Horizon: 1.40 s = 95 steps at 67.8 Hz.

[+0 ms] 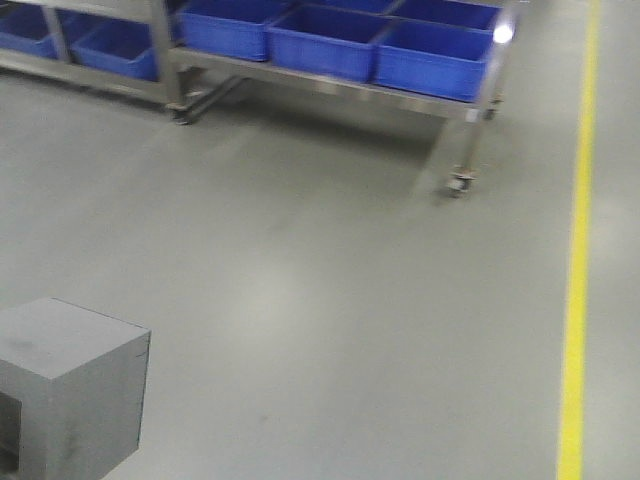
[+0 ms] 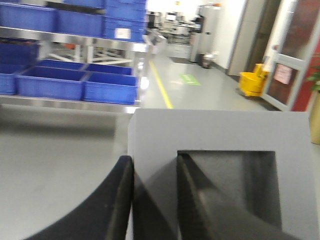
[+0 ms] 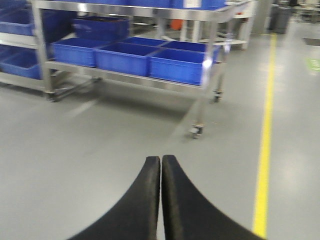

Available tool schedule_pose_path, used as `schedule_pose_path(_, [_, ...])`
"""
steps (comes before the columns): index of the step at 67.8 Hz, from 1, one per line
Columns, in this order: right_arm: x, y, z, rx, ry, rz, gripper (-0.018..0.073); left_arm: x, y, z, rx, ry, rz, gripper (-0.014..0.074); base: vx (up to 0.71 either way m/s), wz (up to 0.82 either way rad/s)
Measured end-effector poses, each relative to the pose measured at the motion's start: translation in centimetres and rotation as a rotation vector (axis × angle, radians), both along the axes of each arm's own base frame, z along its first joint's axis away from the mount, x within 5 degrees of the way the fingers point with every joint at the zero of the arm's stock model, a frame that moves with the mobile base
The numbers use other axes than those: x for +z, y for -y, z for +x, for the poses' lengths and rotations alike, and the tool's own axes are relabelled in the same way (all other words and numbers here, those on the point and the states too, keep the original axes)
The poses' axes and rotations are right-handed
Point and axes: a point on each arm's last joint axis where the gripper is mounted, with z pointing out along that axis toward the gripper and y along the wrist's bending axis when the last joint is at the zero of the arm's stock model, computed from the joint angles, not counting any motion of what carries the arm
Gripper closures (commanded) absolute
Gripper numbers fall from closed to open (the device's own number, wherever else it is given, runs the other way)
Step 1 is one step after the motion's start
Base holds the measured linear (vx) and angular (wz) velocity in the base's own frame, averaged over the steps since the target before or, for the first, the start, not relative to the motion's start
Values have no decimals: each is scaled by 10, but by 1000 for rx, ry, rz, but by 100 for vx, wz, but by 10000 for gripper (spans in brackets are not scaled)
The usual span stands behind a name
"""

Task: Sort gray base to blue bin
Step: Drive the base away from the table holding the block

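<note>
The gray base [image 2: 220,130] fills the lower right of the left wrist view, its square recess facing the camera. My left gripper [image 2: 155,159] is shut on the base's left wall, with one finger [image 2: 120,200] outside and the other inside the recess. In the front view the base [image 1: 70,390] hangs low at the left, above the floor. Several blue bins [image 1: 320,45] sit side by side on a steel rack's low shelf ahead, and also show as blue bins [image 3: 125,57] in the right wrist view. My right gripper [image 3: 161,159] is shut, with nothing in it, over bare floor.
The steel rack [image 1: 470,110] stands on caster wheels [image 1: 460,183]. A yellow floor line [image 1: 578,260] runs along the right. A yellow mop bucket [image 2: 252,82] stands far off by a door. Gray floor lies between me and the rack.
</note>
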Motion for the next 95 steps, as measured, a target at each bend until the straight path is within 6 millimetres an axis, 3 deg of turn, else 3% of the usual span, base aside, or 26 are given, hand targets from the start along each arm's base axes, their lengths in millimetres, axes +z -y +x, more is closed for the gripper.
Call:
schedule_pose_path(35, [0,0,0,0,0,0,564,0,0,0,0,0,0,603,24,-58])
schedule_pose_path(95, [0,0,0,0,0,0,564,0,0,0,0,-1,0,603,39,-15])
